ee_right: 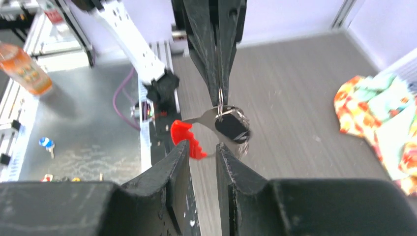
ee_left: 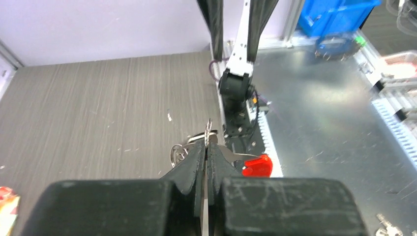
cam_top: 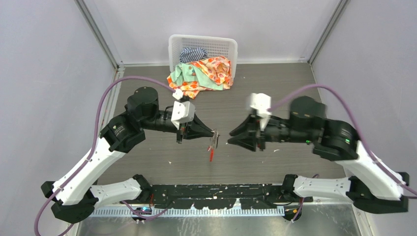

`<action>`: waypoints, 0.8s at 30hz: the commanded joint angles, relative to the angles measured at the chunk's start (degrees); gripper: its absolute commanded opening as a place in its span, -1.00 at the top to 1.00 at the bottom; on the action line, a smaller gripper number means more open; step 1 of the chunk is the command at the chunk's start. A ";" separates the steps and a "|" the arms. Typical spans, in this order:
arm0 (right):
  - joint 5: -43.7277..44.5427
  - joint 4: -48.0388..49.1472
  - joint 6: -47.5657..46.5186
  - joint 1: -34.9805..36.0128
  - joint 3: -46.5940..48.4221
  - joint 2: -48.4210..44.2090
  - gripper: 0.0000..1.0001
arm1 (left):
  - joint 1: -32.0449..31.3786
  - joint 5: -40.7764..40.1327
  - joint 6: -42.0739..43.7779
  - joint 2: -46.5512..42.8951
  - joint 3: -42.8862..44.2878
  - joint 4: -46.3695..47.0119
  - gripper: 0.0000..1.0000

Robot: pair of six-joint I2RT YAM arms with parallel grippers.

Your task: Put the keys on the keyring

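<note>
The biggest thing out there is the white laundry basket [cam_top: 222, 41], standing upright well beyond both pincers at the far edge of the table [cam_top: 275, 83]. A heap of clothes [cam_top: 206, 73] spills from its mouth: an orange flowered piece, a pale green one and something navy-striped further inside. Past the table's edge, in the left wrist view, stands a blue crate [ee_left: 339, 14], and I cannot tell what is in it. In the middle of the table the two arms face each other tip to tip. The left pincer [cam_top: 212, 132] is clamped flat on the grey ring of the keyring [ee_right: 220, 101], holding it up off the table so the bunch dangles below its tips. The right pincer [cam_top: 230, 138] stands just beside the bunch with its jaws a narrow way apart and nothing between them. I would judge the bunch light but awkward: hard, slick metal, loosely jointed, so every piece swings and turns when nudged. The stiff ring is the sound place to hold it. Of the pieces, the red tag [ee_right: 186, 139] sticks out sideways, just ahead of the right pincer's fingertip. A black-headed key [ee_right: 231, 129] hangs directly under the ring, seemingly threaded on already, though I cannot be sure. A key's flat head looks the better hold, leaving the blade free.
</note>
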 commanded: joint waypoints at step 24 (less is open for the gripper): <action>-3.26 13.86 0.96 0.05 -3.35 0.29 0.90 | 0.46 4.20 -12.37 -1.74 1.12 11.56 0.99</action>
